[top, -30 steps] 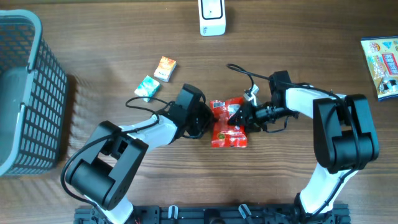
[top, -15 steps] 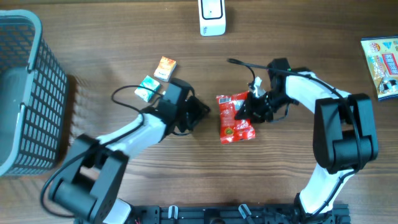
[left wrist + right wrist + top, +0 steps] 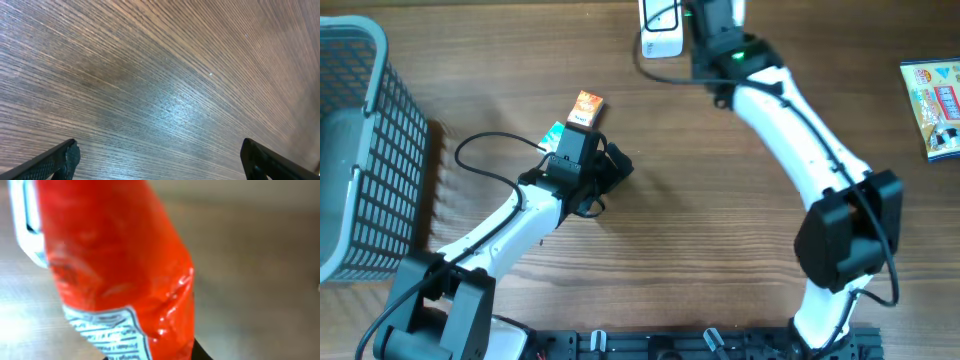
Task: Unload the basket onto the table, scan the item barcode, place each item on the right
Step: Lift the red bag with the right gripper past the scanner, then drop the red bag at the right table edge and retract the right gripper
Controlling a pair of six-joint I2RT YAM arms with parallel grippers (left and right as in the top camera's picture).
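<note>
The right gripper [image 3: 706, 20] is up at the far edge of the table [image 3: 740, 260], its jaws pinching a red packet [image 3: 115, 265] just beside the white scanner [image 3: 660, 30]. The left gripper [image 3: 160, 162] hovers over bare wood near an orange box [image 3: 586, 108] and a green box [image 3: 554, 136], jaws spread wide.

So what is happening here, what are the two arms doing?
The right gripper holds a red snack packet up at the white scanner at the far edge of the table. The left gripper is open and empty, over bare wood near a small orange box. I cannot tell whether the barcode faces the scanner.
</note>
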